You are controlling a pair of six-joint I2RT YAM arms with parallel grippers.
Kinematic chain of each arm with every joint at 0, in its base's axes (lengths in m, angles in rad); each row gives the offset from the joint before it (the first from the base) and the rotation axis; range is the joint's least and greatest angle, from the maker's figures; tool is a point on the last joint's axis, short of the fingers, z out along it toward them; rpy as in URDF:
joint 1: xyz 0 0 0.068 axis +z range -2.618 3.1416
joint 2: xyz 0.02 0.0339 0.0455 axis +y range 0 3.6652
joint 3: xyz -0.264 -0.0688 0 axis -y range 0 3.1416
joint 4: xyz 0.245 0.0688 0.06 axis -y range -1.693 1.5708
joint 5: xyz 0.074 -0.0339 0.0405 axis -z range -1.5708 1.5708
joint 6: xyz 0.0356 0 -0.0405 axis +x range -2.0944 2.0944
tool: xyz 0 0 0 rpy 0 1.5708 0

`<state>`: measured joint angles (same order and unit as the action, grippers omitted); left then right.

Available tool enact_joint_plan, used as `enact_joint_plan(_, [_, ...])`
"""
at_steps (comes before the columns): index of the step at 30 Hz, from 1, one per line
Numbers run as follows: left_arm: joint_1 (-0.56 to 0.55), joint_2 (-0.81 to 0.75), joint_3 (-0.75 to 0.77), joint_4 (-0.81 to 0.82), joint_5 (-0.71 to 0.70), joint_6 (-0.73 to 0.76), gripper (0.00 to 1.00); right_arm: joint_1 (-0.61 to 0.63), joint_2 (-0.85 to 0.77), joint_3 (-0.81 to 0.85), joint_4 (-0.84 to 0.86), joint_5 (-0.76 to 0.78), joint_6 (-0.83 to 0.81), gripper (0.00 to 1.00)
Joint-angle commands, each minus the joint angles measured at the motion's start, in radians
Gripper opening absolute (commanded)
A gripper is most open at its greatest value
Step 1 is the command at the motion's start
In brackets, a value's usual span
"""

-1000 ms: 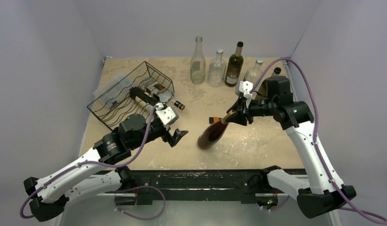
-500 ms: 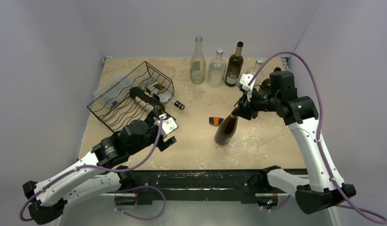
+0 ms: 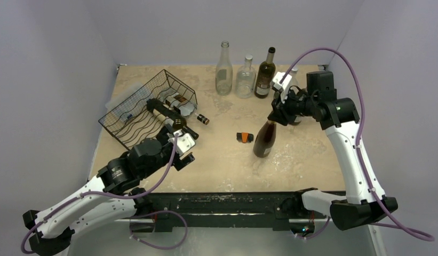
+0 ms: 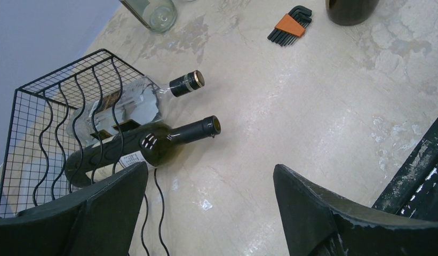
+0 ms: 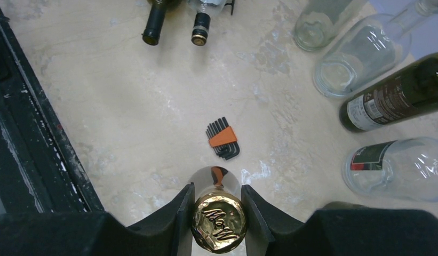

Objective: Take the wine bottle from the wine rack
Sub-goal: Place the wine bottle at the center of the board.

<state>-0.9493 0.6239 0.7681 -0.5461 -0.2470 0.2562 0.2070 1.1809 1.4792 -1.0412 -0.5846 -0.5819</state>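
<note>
The black wire wine rack [image 3: 132, 108] sits at the table's back left and fills the left side of the left wrist view [image 4: 40, 122]. A dark bottle [image 4: 147, 144] and a clear bottle [image 4: 123, 104] lie in it with their necks sticking out. My left gripper [image 4: 210, 170] hangs open over bare table just in front of the rack [image 3: 183, 154], holding nothing. My right gripper [image 5: 217, 188] is shut on the neck of a dark wine bottle [image 3: 264, 140] with a gold cap [image 5: 218, 221]. That bottle hangs nearly upright over mid-table.
An orange-and-black hex key set [image 3: 243, 137] lies just left of the held bottle. Several bottles stand along the back wall: three clear ones [image 3: 223, 69] [image 3: 246, 77] and two dark ones [image 3: 265, 74]. A black rail [image 3: 222, 202] runs along the near edge.
The right arm swung the held bottle from steeply tilted to nearly upright and carried it right and back. The left arm moved left and down, closer to the rack, still open.
</note>
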Motion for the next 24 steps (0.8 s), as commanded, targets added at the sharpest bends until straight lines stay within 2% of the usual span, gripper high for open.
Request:
enact_joint_plan(1, [0.004,-0.023,-0.006,0.005,-0.028,0.02,0.87,-0.028,-0.004,0.127,0.19,0.017,-0.003,0.0])
enact_joint_plan(11, [0.004,-0.015,-0.006,-0.015,-0.023,0.02,0.87,-0.096,0.107,0.241,0.222,0.022,0.003,0.0])
enact_joint_plan(24, [0.004,-0.02,-0.004,-0.019,-0.034,0.025,0.88,-0.113,0.274,0.386,0.314,0.016,0.042,0.0])
